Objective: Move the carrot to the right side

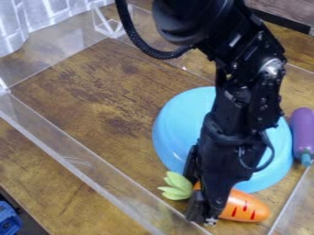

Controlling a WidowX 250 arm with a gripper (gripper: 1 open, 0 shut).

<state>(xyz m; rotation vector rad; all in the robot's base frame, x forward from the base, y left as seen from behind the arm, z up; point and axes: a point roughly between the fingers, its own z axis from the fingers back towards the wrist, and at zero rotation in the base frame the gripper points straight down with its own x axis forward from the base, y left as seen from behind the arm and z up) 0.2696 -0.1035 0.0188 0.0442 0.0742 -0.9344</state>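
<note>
The orange toy carrot (241, 208) lies on the wooden table at the front right, its pale yellow-green leaves (175, 187) pointing left. My black gripper (204, 210) reaches straight down over the carrot's leafy end, and its fingers stand beside the leaves. The arm hides the jaws, so I cannot tell if they grip the carrot. The blue plate (190, 119) lies just behind the carrot, partly hidden by the arm.
A purple eggplant toy (303, 134) lies at the right edge beside the plate. A clear plastic wall (86, 165) runs along the front and left of the wooden table (98, 92).
</note>
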